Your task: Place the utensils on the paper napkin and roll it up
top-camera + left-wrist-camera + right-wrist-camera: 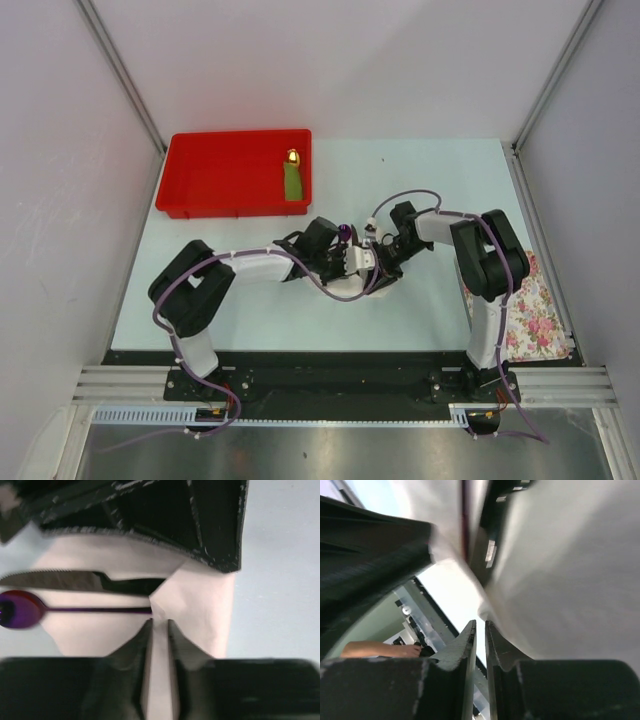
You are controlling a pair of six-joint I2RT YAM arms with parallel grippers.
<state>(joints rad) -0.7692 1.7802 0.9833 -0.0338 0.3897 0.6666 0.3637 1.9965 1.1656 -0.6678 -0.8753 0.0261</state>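
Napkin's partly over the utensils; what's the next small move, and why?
Probably roll the paper napkin fold further: it covers only the handles, the knife blade and spoon bowl lie bare, and the left gripper and right gripper sit at it.

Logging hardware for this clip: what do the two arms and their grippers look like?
The left arm and right arm have black joints, white links and a looping purple cable. The left gripper and right gripper are matte black, with wedge-shaped fingers tapering to thin tips.
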